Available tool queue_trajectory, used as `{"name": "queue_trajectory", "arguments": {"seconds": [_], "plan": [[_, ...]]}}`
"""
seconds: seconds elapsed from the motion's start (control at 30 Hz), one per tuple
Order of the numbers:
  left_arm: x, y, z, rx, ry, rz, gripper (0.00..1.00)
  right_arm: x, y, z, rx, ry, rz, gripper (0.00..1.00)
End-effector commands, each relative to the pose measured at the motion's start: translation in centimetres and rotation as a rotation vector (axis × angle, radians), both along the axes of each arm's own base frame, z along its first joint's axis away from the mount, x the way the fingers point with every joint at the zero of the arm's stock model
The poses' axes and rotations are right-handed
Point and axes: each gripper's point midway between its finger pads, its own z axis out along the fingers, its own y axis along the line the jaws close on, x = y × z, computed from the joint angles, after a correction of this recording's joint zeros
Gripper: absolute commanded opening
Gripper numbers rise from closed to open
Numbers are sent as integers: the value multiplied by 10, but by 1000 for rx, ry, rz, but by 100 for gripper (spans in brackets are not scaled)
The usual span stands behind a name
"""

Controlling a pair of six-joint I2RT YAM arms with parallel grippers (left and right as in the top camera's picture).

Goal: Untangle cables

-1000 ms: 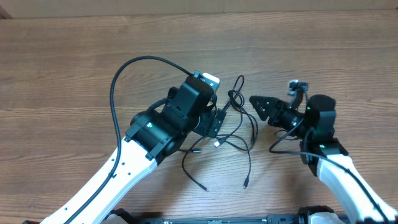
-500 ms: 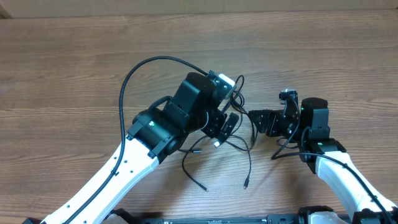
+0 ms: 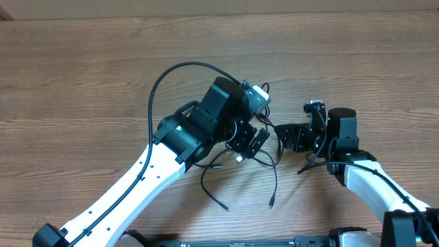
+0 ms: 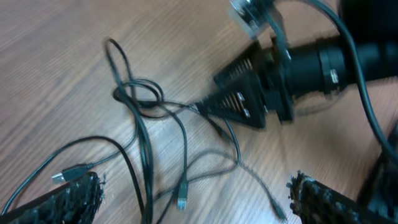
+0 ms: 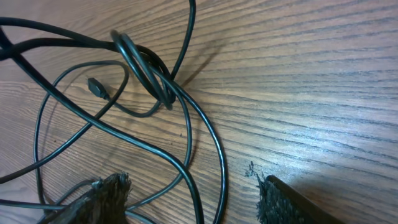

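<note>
The cables [image 3: 275,182] are thin black cords tangled on the wooden table between my two grippers. A knot of loops [image 4: 140,96] lies ahead of my left gripper [image 4: 196,199], which stands wide open over loose strands and a small plug [image 4: 181,202]. My left gripper [image 3: 258,127] hovers at the tangle's left side. My right gripper [image 3: 280,132] points left into the tangle. In the right wrist view the right gripper [image 5: 189,190] is open, with two cords running between its fingers, untouched. The knot [image 5: 146,68] and a plug [image 5: 96,87] lie beyond.
The wooden table [image 3: 82,82] spreads out on all sides. A thick black arm cable [image 3: 182,66] arches over the left arm. Two loose cable ends [image 3: 226,208] trail toward the front edge. The right gripper's body [image 4: 249,93] fills the space just beyond the knot.
The left arm has swung right and forward over the tangle. The right gripper has moved down to the cords, and its jaws have spread wider.
</note>
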Motion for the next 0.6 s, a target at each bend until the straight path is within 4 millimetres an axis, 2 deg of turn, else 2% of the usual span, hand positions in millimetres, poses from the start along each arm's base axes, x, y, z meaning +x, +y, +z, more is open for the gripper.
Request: {"name": "queue_trajectory", "arguments": {"seconds": [0.0, 0.13, 0.3, 0.57], "plan": [[-13, 3, -9, 66, -16, -136, 100, 3, 6, 0, 2, -13, 27, 69], [-8, 20, -19, 157, -22, -88, 99, 3, 15, 5, 15, -35, 60, 69], [-6, 18, -29, 172, -3, -90, 100, -1, 26, 5, 6, -44, 106, 70], [-4, 15, -75, 251, 107, -102, 98, -3, 27, 3, 5, -36, 108, 70]]}}
